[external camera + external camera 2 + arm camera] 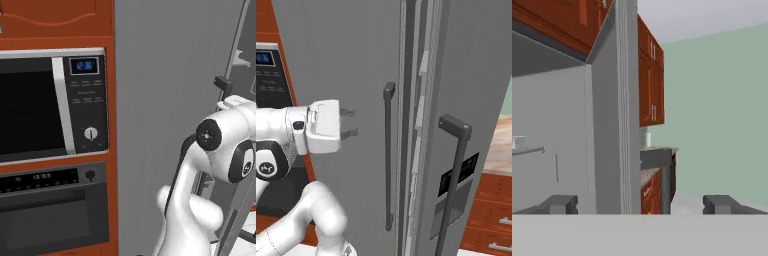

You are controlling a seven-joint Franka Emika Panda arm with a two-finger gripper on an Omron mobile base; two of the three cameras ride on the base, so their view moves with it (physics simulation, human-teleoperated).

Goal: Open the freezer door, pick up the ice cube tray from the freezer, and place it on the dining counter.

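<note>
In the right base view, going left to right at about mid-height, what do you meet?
Microwave control panel → white arm → open pincer, empty → long dark vertical handle on the grey fridge door → seam between the doors → second dark handle on the ajar right door → reddish drawers.

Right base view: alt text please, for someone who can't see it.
White two-finger gripper, jaws open and empty, points across the tall matte grey fridge door, left of its thin dark vertical bar handle and apart from it. A second grey door stands ajar at right.
</note>
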